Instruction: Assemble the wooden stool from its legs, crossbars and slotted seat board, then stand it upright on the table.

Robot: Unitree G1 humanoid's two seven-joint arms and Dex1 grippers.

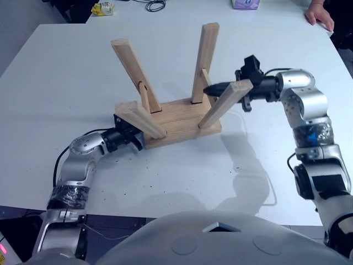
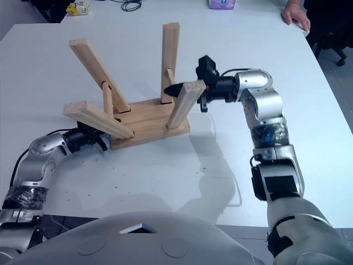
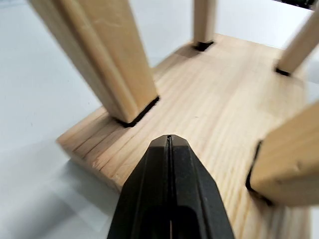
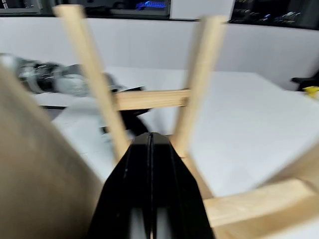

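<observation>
Right gripper [image 1: 212,88]: fingers pressed together, nothing between them, tip just beside the upper end of the near-right leg [image 1: 223,105]. Left gripper [image 3: 169,140]: also clenched empty, low at the near-left corner of the seat board [image 1: 176,118], by the near-left leg [image 1: 142,118]. Stool upside down mid-table [image 1: 66,83]: pale wood, board flat, four legs splayed upward in dark slots. Crossbar [image 4: 152,98] joins the two left legs.
</observation>
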